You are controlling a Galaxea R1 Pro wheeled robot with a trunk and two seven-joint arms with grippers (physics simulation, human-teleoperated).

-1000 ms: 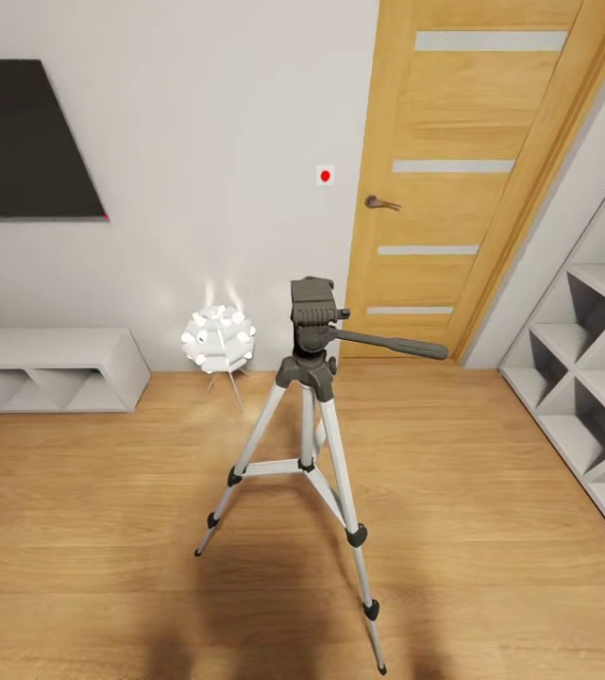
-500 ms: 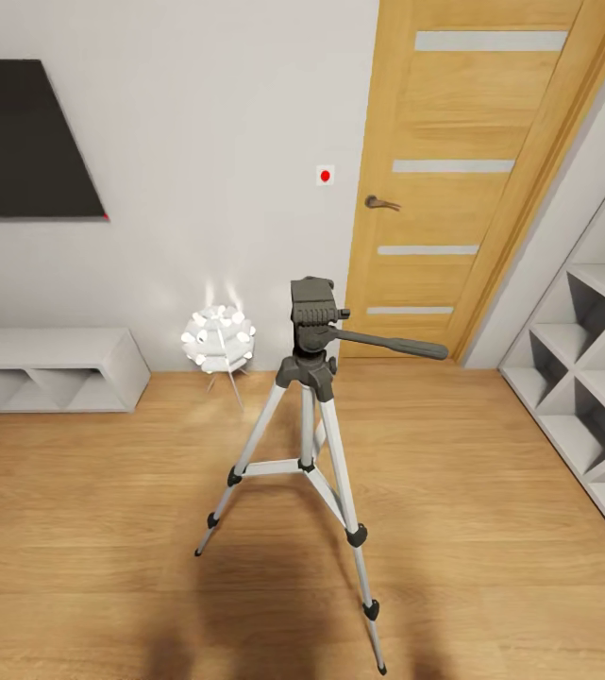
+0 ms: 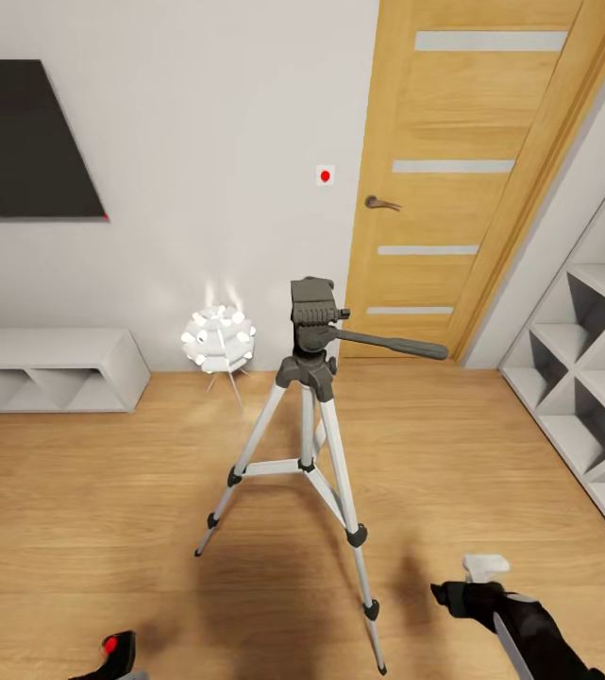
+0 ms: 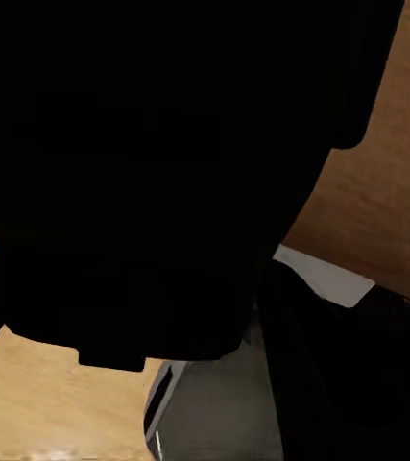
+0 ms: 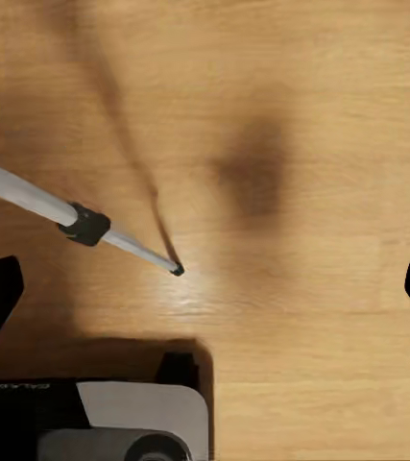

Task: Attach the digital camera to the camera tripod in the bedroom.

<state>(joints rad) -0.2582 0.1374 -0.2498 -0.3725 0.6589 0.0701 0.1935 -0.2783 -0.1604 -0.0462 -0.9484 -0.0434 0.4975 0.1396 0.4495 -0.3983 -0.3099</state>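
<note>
Head view, near to far. At the lower edge, left, the digital camera shows as a dark body with a red button, presumably carried by the left gripper; the left wrist view is mostly dark, so whether those jaws are clenched cannot be told. At lower right, the right gripper hovers above the wood floor; in the right wrist view its jaws stand spread wide, grasping nothing, with a tripod foot between them on the floor below.

Centre: the camera tripod stands upright on three thin silver legs, its black pan head bare, the long handle pointing toward the white cube shelves.

Handling, as judged: the camera is rigid and light; hold its body sides, base clear. The tripod looks tip-prone; seat gently from above. Open floor surrounds it; lamp, low cabinet and door lie well beyond.
</note>
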